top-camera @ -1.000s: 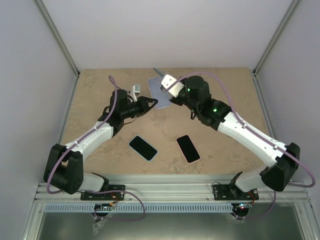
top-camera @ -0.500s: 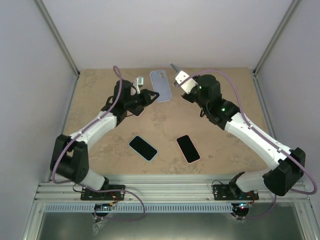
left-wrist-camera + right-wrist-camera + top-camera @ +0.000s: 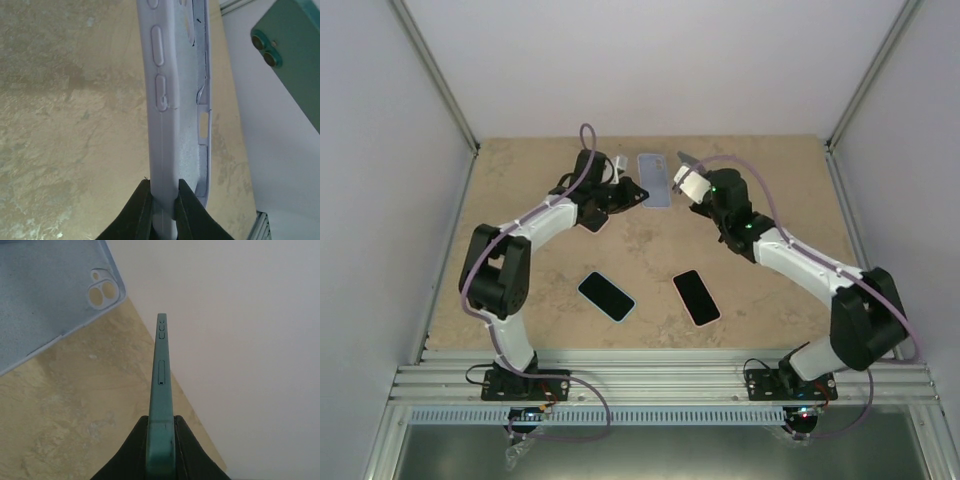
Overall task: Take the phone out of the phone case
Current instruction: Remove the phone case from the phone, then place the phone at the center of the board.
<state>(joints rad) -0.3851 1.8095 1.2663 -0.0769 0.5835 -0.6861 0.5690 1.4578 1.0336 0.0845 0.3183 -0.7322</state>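
My left gripper is shut on one edge of the empty lavender phone case and holds it above the back of the table. In the left wrist view the case stands edge-on between my fingers, its inside showing. My right gripper is shut on the green phone, just right of the case and apart from it. In the right wrist view the phone stands edge-on between the jaws, and the case is at upper left. The phone's back and twin lenses show in the left wrist view.
Two other phones lie screen-up on the tan table nearer the arm bases: one in a light blue case and one in a pink case. White walls close the back and sides.
The phone and case, already apart one second ago, are now farther apart. My left gripper carried the case back and right. My right gripper drew the phone away from the case and lowered it.
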